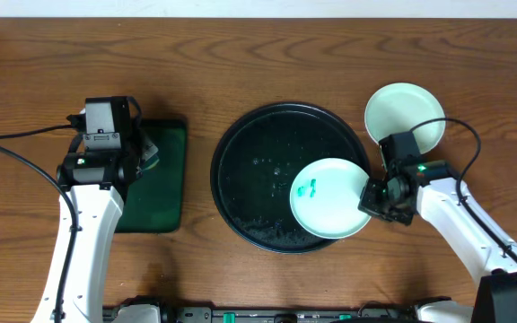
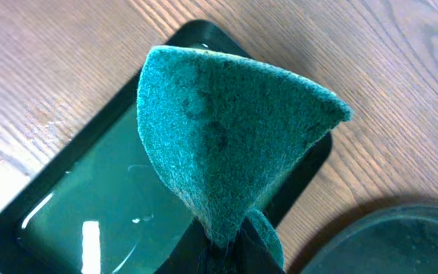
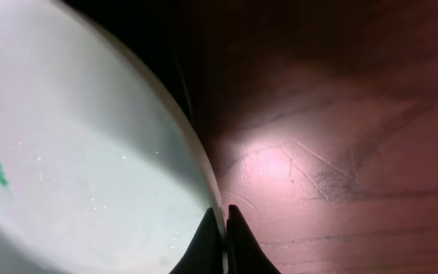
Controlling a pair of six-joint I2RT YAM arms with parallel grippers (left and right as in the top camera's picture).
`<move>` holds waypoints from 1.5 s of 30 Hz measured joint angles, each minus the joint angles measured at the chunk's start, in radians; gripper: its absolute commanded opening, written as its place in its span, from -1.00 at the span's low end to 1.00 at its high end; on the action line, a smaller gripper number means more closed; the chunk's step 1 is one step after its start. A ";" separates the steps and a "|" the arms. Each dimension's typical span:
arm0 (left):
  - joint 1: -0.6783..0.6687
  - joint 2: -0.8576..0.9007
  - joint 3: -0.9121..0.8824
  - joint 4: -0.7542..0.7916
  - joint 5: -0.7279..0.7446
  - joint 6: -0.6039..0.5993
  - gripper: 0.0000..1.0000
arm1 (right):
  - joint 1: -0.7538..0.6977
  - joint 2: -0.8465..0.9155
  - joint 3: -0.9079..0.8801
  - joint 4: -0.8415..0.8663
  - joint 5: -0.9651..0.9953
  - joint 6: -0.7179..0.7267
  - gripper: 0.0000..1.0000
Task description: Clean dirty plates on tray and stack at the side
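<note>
Two plates show from above. One plate (image 1: 404, 115) sits on the desk (image 1: 240, 54) just beyond the tray's upper-right rim, with no marks that I can make out. The smudged plate (image 1: 330, 197) (teal marks left of its middle) lies over the right part of the round black tray (image 1: 249, 170), its right edge reaching past the tray's rim. The right pincer (image 3: 223, 232) is closed on that edge, a finger on either side of the rim, and the plate spreads away to the left of it in the wrist view. The left pincer (image 1: 147, 154) grips a teal scrubbing pad (image 2: 234, 144), pinched at its lower corner so it folds into a cone, above the rectangular dish (image 2: 90, 198) with the glossy green inside, left of the tray.
</note>
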State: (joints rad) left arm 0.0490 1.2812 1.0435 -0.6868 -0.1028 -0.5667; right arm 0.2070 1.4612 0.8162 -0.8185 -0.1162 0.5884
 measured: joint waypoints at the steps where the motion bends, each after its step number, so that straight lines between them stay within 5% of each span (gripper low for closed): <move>1: 0.000 0.000 0.000 0.007 0.021 0.013 -0.86 | 0.000 0.001 0.019 -0.002 -0.007 -0.012 -0.97; 13: -0.121 0.002 0.000 0.060 0.315 0.096 -0.85 | 0.010 0.085 0.152 0.293 -0.127 -0.130 -0.97; 21: -0.350 0.072 0.000 0.150 0.363 0.089 -0.86 | 0.079 0.344 0.152 0.435 -0.233 -0.150 -0.97; 30: -0.540 0.351 0.000 0.315 0.366 0.046 -0.85 | 0.097 0.365 0.153 0.463 -0.241 -0.153 -0.97; 38: -0.629 0.553 0.001 0.423 0.226 0.036 -0.86 | 0.097 0.367 0.153 0.469 -0.240 -0.153 -0.97; 45: -0.652 0.559 0.026 0.335 -0.030 0.022 -0.85 | 0.097 0.368 0.153 0.464 -0.247 -0.153 -0.98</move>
State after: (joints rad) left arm -0.6033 1.8400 1.0698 -0.3523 -0.1329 -0.5449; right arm 0.3038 1.8294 0.9688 -0.3542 -0.3630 0.4358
